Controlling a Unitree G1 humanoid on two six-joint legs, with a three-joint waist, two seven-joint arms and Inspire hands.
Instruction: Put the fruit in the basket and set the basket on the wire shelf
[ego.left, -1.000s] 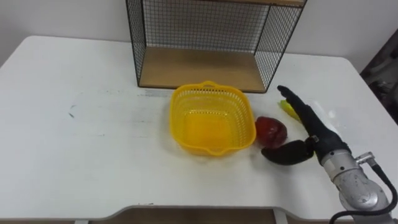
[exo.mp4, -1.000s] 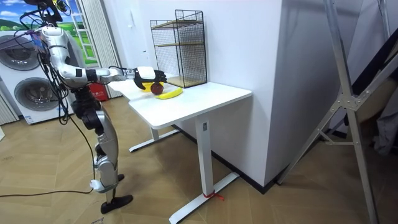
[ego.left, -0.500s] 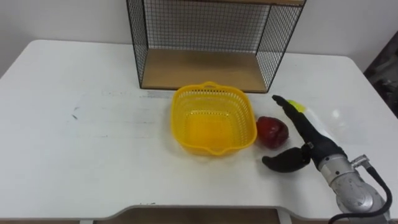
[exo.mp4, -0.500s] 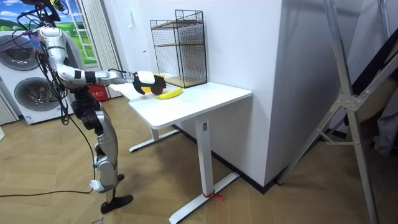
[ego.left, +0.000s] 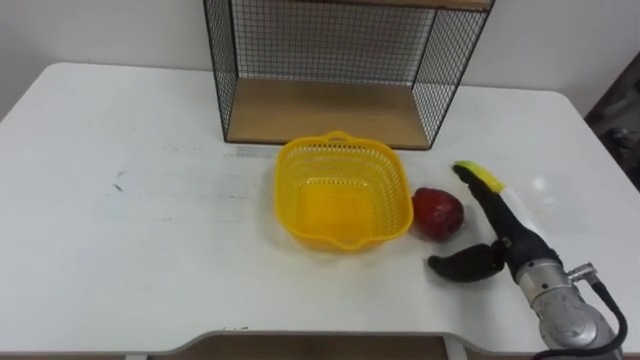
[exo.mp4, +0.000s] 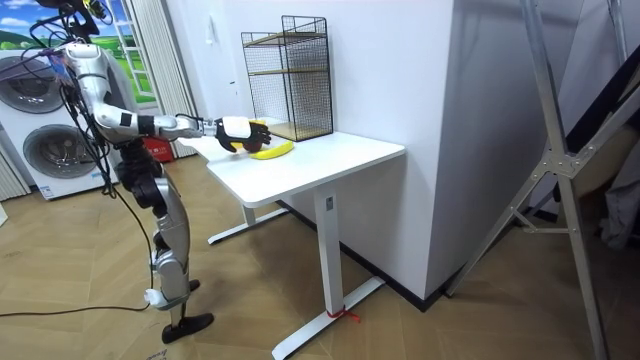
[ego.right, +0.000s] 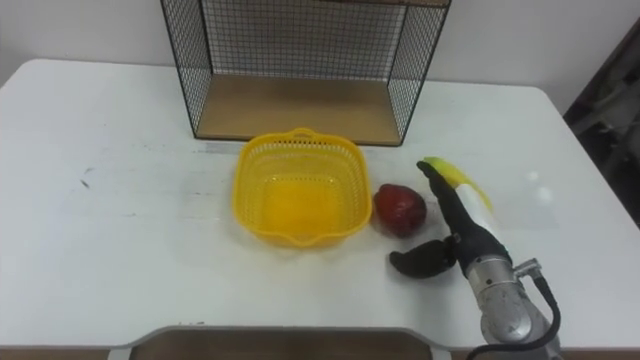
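An empty yellow plastic basket sits on the white table, just in front of the black wire shelf with a wooden floor. A dark red apple lies right beside the basket's right wall. A yellow banana lies further right, mostly covered by my right hand. That hand is open, fingers stretched over the banana, thumb spread toward the front of the apple, not touching it. In the room view, the hand reaches over the table corner by the banana.
The wire shelf stands at the table's back edge against the wall. The table's front edge runs close below the basket. In the room view, washing machines stand behind the robot, which stands at the table's long front side.
My right hand has drawn back toward me along the banana, uncovering its yellow tip. Apple and basket have stayed put. The view shifted slightly.
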